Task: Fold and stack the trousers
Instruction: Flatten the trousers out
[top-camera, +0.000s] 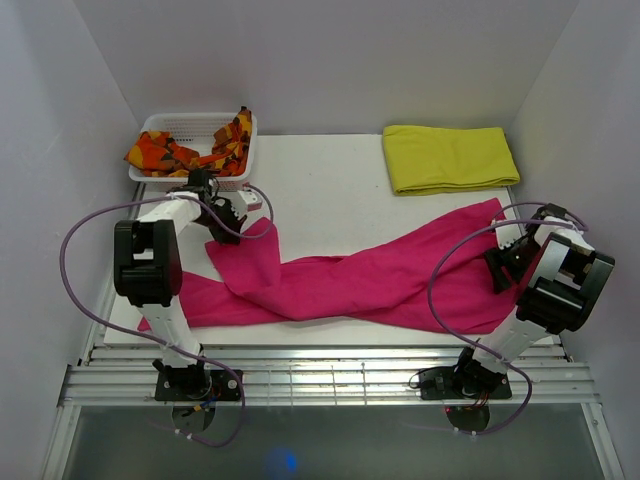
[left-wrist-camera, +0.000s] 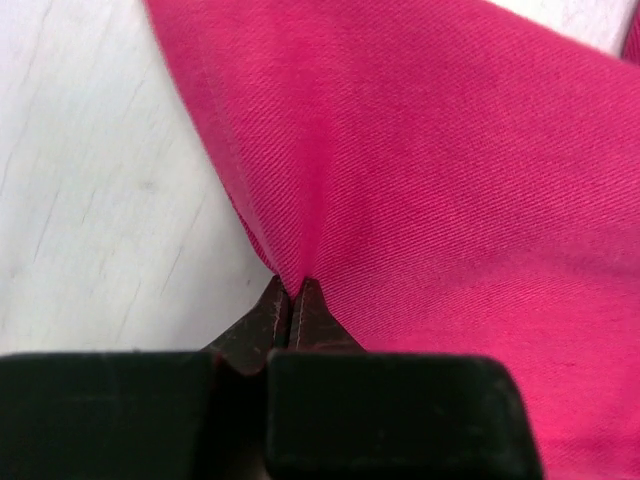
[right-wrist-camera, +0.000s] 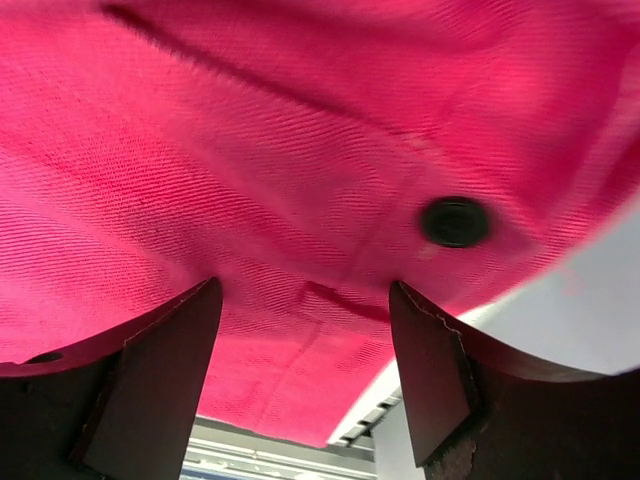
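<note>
The magenta-pink trousers (top-camera: 350, 285) lie spread across the white table, their legs crossing near the middle. My left gripper (top-camera: 232, 215) is at the upper left leg end. In the left wrist view it (left-wrist-camera: 295, 288) is shut on the trousers (left-wrist-camera: 450, 150), whose edge puckers into the closed tips. My right gripper (top-camera: 505, 262) hovers at the trousers' right end. In the right wrist view it (right-wrist-camera: 305, 300) is open just over the cloth (right-wrist-camera: 250, 150), near a dark button (right-wrist-camera: 455, 221), with nothing between its fingers.
A white basket (top-camera: 160, 122) at the back left holds an orange-and-red patterned cloth (top-camera: 180, 155). A folded yellow cloth (top-camera: 450, 158) lies at the back right. White walls close in on both sides, and a slatted rail runs along the near table edge (top-camera: 330, 370).
</note>
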